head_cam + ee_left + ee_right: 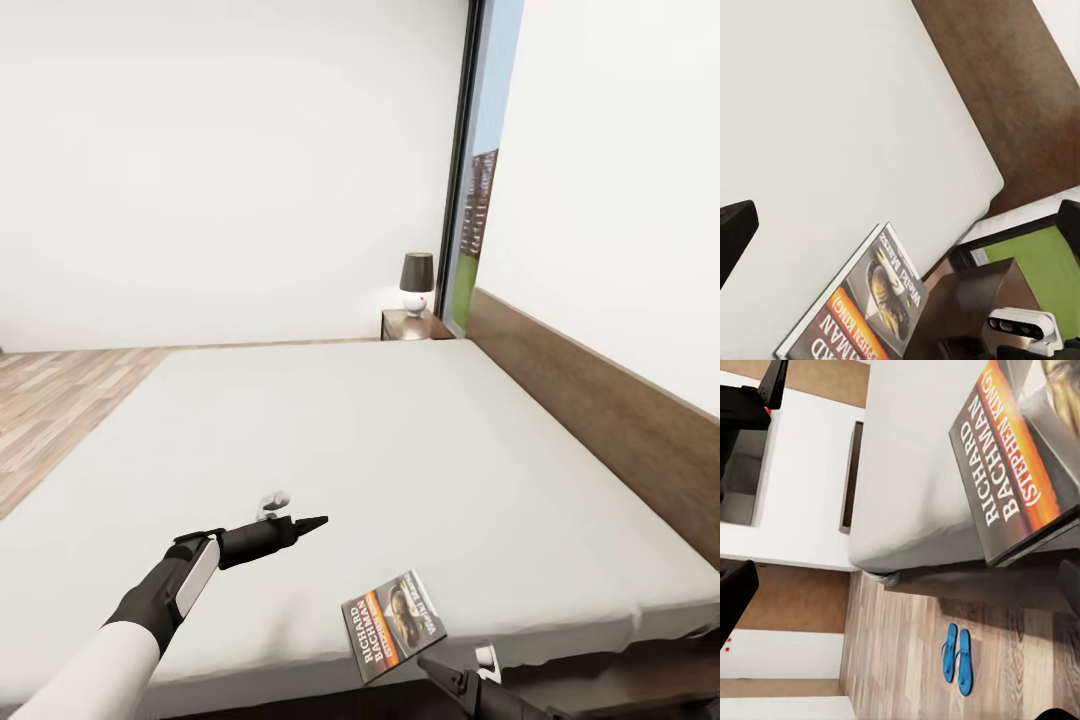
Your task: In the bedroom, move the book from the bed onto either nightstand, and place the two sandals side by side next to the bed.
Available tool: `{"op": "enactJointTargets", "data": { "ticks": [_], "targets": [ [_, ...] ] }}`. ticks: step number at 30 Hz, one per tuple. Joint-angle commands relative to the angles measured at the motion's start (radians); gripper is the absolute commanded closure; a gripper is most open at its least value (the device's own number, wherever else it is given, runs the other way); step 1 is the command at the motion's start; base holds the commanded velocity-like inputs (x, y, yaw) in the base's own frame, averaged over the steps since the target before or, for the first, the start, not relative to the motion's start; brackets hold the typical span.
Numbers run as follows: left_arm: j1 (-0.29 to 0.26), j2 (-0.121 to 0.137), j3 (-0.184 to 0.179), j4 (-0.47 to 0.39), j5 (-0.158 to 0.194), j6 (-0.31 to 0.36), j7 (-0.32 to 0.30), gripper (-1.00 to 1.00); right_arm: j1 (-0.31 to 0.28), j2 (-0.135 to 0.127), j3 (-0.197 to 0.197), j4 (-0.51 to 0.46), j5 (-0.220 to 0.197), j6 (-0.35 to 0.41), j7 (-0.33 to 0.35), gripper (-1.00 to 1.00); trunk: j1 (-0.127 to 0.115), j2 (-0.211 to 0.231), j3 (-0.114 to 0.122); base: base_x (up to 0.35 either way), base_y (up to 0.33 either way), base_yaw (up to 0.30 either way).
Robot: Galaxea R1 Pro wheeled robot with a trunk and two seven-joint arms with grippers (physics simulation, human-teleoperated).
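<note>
The book lies tilted at the bed's near edge, one corner past the mattress; its cover also shows in the left wrist view and the right wrist view. My right gripper sits just below and beside the book, its fingers wide apart, open and holding nothing. My left gripper hovers over the mattress left of the book, its fingers spread, open. Two blue sandals lie side by side on the wood floor next to the bed. One nightstand stands at the far corner, another close by the book.
A lamp with a dark shade stands on the far nightstand. The long brown headboard runs along the right wall, and the tall dark-framed window is behind the lamp. Wood-plank floor lies left of the bed.
</note>
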Motion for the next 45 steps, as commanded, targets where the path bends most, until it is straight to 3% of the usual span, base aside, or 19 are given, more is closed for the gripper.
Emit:
{"op": "enactJointTargets", "data": {
  "ticks": [1,25,30,45],
  "targets": [
    [-0.001,0.001,-0.004,0.0,0.009,0.008,0.002,-1.0,0.0,0.0,-0.008,0.0,0.005,0.01,0.004,-1.0,0.0,-0.001,-0.001,-0.032,0.0,0.0],
    [-0.001,-0.001,-0.005,0.0,0.011,0.007,0.002,-1.0,0.0,0.0,-0.008,0.0,0.005,0.01,0.001,-1.0,0.0,-0.001,-0.001,-0.054,0.0,0.0],
    [-0.001,-0.011,-0.005,0.0,0.011,0.008,0.003,-1.0,0.0,0.0,-0.008,0.0,0.005,0.011,0.001,-1.0,0.019,-0.036,-0.017,0.0,0.0,0.0],
    [-0.001,-0.012,-0.005,0.0,0.009,0.009,0.002,-1.0,0.0,0.002,-0.009,0.0,0.004,0.012,-0.002,-1.0,0.076,-0.141,-0.064,0.0,0.0,0.0]
  ]
}}
